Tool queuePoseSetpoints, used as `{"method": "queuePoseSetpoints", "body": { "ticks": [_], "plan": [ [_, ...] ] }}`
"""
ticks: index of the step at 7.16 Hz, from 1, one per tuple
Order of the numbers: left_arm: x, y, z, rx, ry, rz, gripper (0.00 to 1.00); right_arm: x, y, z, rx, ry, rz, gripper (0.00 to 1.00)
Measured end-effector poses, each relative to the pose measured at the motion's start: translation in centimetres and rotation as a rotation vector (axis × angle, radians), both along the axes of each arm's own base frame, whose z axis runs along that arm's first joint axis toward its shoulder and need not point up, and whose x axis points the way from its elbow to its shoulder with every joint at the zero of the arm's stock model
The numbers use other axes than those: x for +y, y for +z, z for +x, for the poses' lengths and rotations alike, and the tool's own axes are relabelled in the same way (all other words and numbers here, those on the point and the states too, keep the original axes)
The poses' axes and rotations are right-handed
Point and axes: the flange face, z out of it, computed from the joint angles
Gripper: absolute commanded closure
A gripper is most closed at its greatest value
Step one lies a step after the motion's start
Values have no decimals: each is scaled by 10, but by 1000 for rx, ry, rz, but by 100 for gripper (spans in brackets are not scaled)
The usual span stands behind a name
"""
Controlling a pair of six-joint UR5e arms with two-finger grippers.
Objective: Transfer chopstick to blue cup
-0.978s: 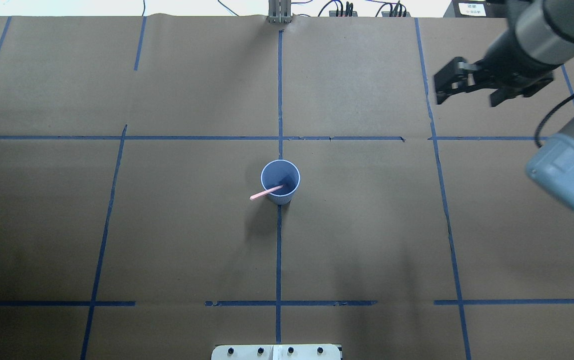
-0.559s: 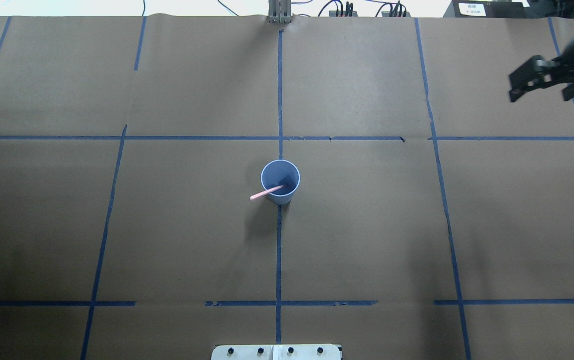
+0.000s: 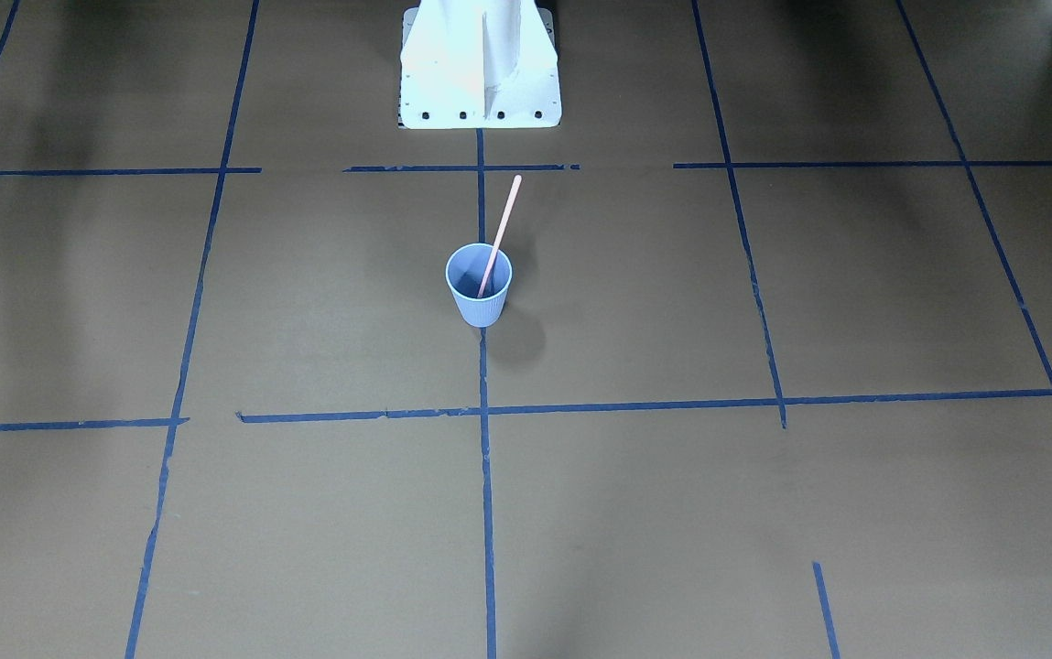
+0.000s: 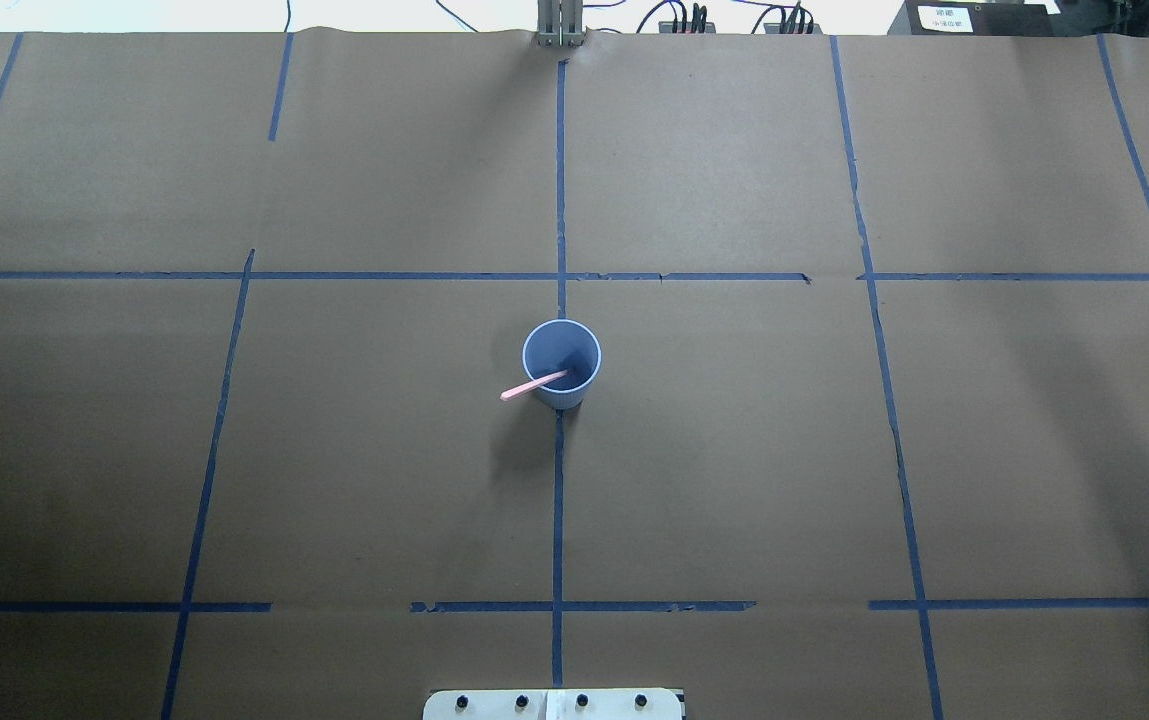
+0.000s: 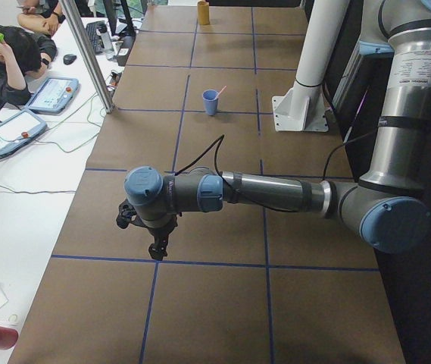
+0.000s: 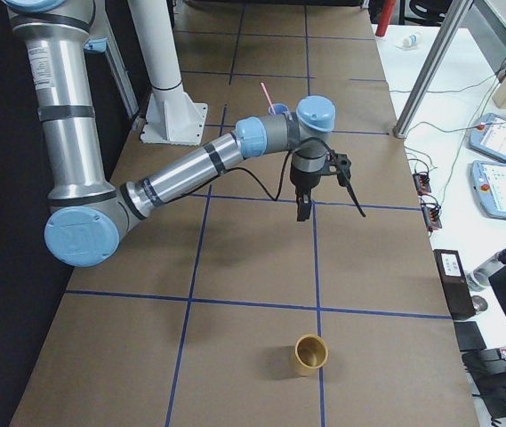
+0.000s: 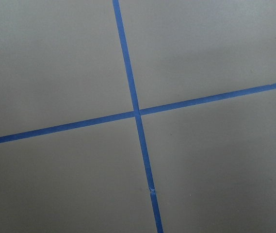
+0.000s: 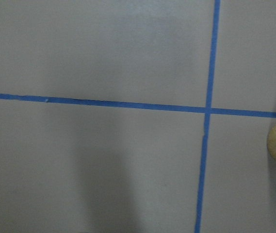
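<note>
The thin pale pink chopstick stands tilted inside the small light blue ribbed cup, leaning on its rim. The left gripper and the right gripper hang well apart from it; how wide they are, I cannot tell.

The left arm hangs down from its shoulder. It folds at the left elbow and runs its forearm out level across the view. At the far end the left wrist turns the left gripper straight down (this side view does not settle whether its jaws are apart or together). The right arm also hangs down, then bends at the right elbow and stretches its forearm outward. From the right wrist the right gripper hangs pointing down, and how its jaws stand is equally unclear.
</note>
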Motion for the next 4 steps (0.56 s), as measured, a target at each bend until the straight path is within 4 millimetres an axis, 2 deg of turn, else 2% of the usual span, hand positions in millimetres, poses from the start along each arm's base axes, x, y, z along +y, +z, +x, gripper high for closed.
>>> {"method": "queuePoseSetpoints", "body": {
  "ticks": [1,2,3,4],
  "plan": [
    [0,-1,0,0,0,1,0,9,57,28,-49,8,11,0],
    [0,0,0,0,0,0,0,17,96,44,-66,19,29,0],
    [1,1,0,-1,0,-1,0,19,111,49,-60,29,38,0],
    [1,1,0,-1,-1,-2,0,19,114,53,-40,42,36,0]
  ]
}}
